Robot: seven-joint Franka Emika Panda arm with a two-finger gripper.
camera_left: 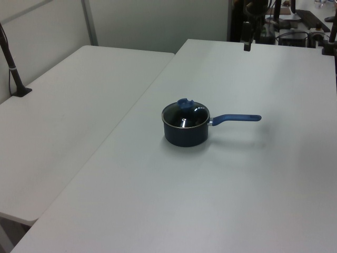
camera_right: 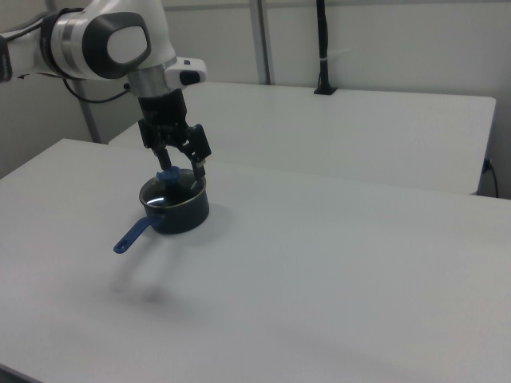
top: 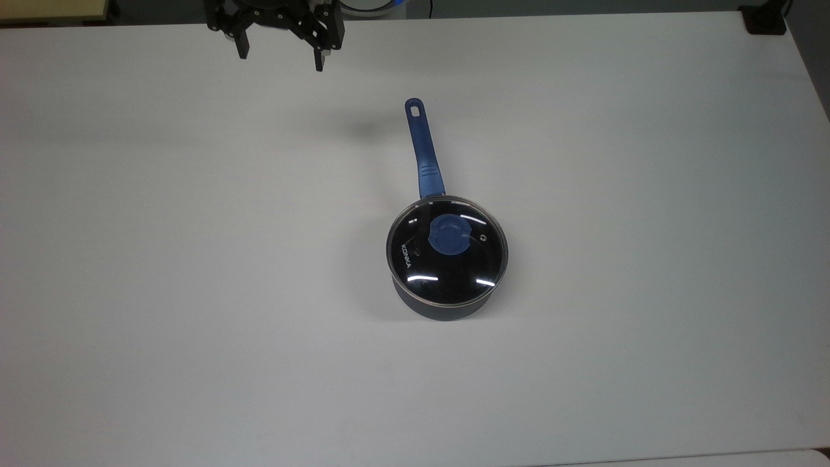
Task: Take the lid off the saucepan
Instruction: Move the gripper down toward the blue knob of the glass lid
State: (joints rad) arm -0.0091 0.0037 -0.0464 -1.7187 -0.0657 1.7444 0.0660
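The glass lid (top: pixel 447 250) sits closed on the saucepan (top: pixel 444 305) mid-worktop (top: pixel 194 292), handle (top: pixel 423 148) pointing away. Farther off, the gripper (top: pixel 280 48) hangs high, fingers (top: pixel 319 57) spread open. A glancing grasp on the blue knob (top: pixel 449 235) would probably shove the pan sideways.

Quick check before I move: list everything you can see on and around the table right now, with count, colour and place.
saucepan: one, dark navy-black, near the middle of the white table; its long blue handle points toward the top view's upper edge.
lid: one, clear glass with metal rim and white KONKA lettering, seated on the saucepan.
knob: one, blue, at the lid's centre.
second table: one, white, on the left view's left.
black post: one, at that table's far edge.
claw: one, black, open, above the table by the top view's upper edge, apart from the saucepan.
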